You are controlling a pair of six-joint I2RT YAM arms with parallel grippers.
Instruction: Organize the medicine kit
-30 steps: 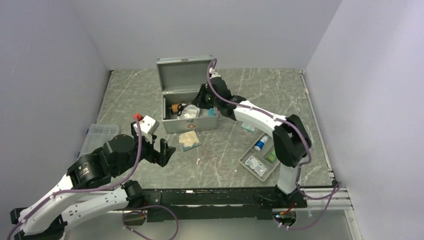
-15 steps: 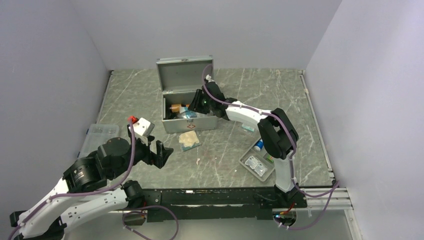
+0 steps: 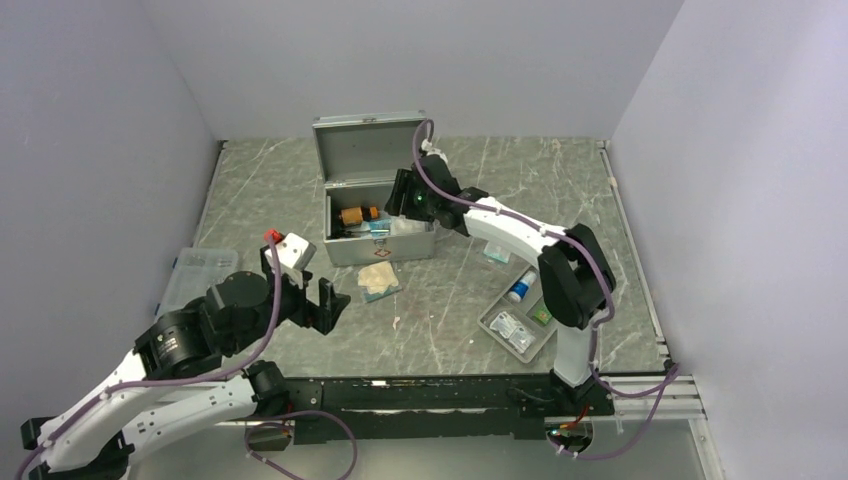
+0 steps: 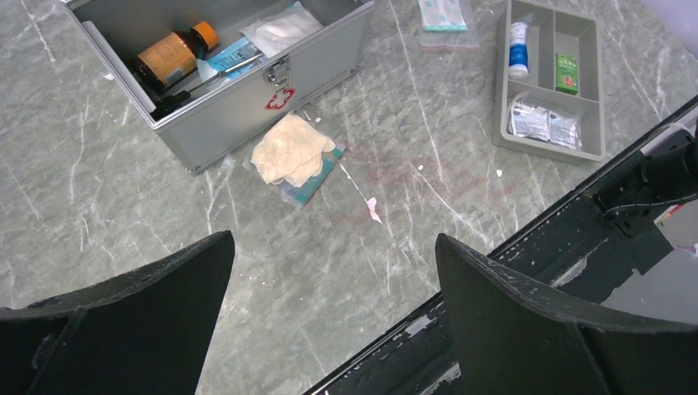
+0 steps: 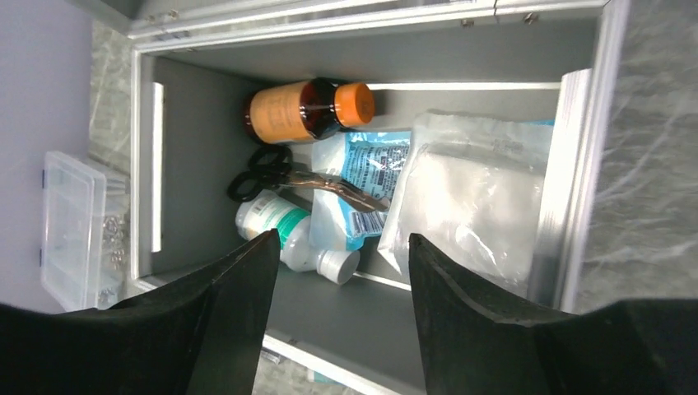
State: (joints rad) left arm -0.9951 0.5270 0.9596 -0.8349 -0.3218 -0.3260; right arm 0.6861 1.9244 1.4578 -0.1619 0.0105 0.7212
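Note:
The medicine kit (image 3: 380, 248), a silver-grey metal case, stands open at the back centre with its lid (image 3: 368, 150) upright. Inside lie an amber bottle with an orange cap (image 5: 292, 111), black scissors (image 5: 272, 177), a white bottle with a teal label (image 5: 280, 226), a blue packet (image 5: 366, 169) and a clear bag of white gauze (image 5: 469, 197). My right gripper (image 5: 344, 239) hovers open over the kit's right half (image 3: 400, 200) and holds nothing. My left gripper (image 4: 333, 239) hangs open and empty above bare table at the front left (image 3: 325, 300).
Cream gloves (image 4: 292, 152) on a teal packet lie in front of the kit. A shallow grey divided tray (image 4: 502, 82) at the front right holds a small bottle, a green box and packets. A clear plastic box (image 3: 200, 270) sits at the left. A teal packet (image 3: 497, 255) lies beside the kit.
My right gripper's jaws have gone from shut to open above the kit. That arm dipped towards the case and drew back. The left arm has barely moved.

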